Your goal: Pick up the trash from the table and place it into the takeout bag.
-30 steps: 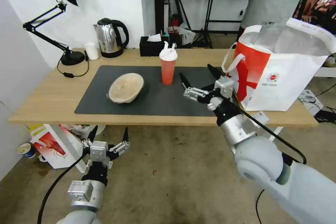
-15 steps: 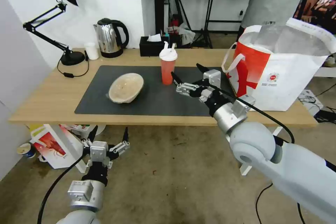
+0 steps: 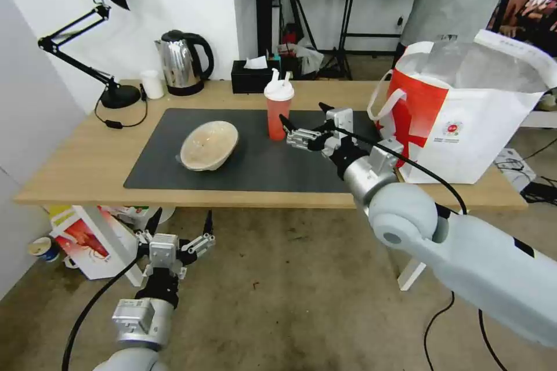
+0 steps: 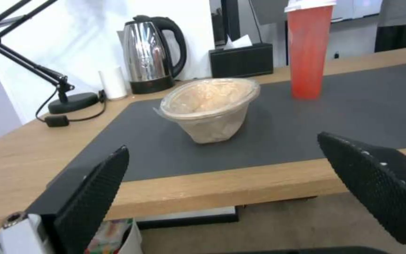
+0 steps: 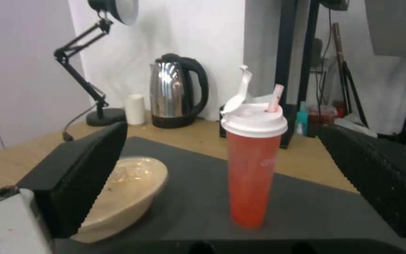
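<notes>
From the head view, the red cup (image 3: pixel 278 110) stands upright on the dark mat (image 3: pixel 255 168) of the table (image 3: pixel 87 156), its long axis vertical, and everything else is placed from it: the right gripper (image 3: pixel 301 122) sits just beside it toward the takeout bag (image 3: pixel 464 127), fingers spread apart and level with its lower body, not touching; the beige bowl (image 3: pixel 209 145) lies well apart on the cup's other side; the left gripper (image 3: pixel 180 226) hangs far off below the table edge, fingers apart, so the right arm is plainly the nearer. In the left wrist view the bowl (image 4: pixel 208 106) is closer than the cup (image 4: pixel 308 49), both beyond that gripper's open fingers. In the right wrist view the cup (image 5: pixel 253 165) stands centred between the two black fingers (image 5: pixel 85 180), apparently a little ahead of their tips, though depth is hard to judge here
</notes>
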